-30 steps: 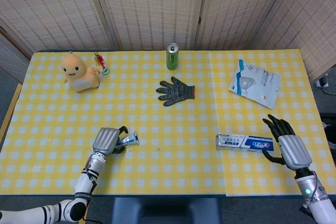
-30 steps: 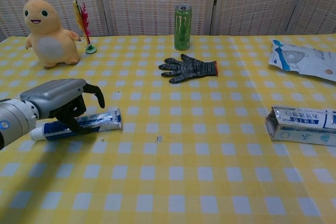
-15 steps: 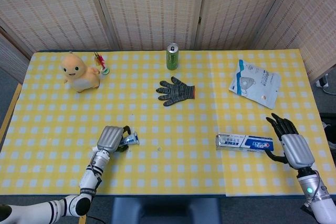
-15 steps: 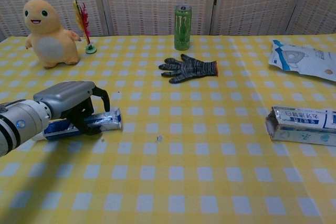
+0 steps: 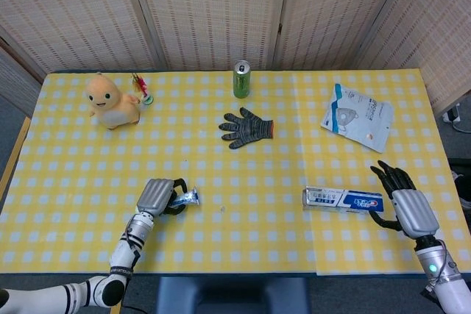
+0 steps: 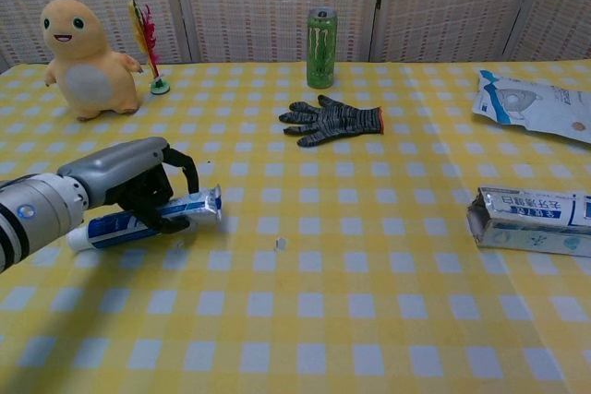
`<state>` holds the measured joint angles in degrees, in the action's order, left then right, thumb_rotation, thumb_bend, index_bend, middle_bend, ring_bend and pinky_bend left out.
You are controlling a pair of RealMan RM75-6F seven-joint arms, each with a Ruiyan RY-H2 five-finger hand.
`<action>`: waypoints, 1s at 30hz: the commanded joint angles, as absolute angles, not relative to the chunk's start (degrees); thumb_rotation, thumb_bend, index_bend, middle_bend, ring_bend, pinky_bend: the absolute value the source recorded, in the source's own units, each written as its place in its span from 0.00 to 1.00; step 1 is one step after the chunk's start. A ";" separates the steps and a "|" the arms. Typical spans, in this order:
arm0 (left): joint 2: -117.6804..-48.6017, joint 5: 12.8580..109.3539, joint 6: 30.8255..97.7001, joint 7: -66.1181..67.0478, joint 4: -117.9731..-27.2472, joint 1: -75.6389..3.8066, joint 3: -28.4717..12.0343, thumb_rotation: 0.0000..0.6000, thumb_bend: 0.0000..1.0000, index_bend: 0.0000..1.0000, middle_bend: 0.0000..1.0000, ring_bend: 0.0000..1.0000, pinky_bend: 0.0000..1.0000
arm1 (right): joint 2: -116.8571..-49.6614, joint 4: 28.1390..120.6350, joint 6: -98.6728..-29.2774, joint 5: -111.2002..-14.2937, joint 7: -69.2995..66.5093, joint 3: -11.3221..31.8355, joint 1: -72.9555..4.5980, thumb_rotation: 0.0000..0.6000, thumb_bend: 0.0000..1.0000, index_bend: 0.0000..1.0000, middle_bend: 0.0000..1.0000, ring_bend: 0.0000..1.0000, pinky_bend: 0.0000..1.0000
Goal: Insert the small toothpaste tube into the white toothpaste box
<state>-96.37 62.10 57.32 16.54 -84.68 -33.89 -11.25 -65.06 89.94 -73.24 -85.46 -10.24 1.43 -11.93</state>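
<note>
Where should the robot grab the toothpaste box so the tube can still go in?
Probably around the middle or right part of the white toothpaste box, coming from its right side where the right hand hangs open beside that end. The box lies flat and long, and in the chest view its open end faces left toward the small toothpaste tube, so fingers should stay clear of that end.
</note>
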 commanded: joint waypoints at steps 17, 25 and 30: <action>-82.90 68.42 57.86 -7.91 -104.96 -28.78 -13.08 1.00 0.73 0.89 1.00 1.00 1.00 | -66.57 91.03 -60.84 -81.24 -7.50 1.54 -18.04 1.00 0.33 0.00 0.00 0.04 0.00; -80.98 70.91 59.07 -9.29 -106.82 -28.15 -11.69 1.00 0.73 0.89 1.00 1.00 1.00 | -68.85 89.35 -56.20 -76.33 -4.87 1.63 -19.48 1.00 0.33 0.03 0.05 0.08 0.00; -80.62 71.51 59.45 -9.97 -107.05 -28.17 -11.33 1.00 0.73 0.89 1.00 1.00 1.00 | -70.38 87.04 -53.56 -73.97 -5.35 1.96 -20.39 1.00 0.33 0.10 0.09 0.11 0.02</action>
<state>-80.65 71.49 59.42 -9.94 -107.04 -28.16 -11.35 -69.85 87.66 -54.10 -74.41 -5.23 1.80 -20.06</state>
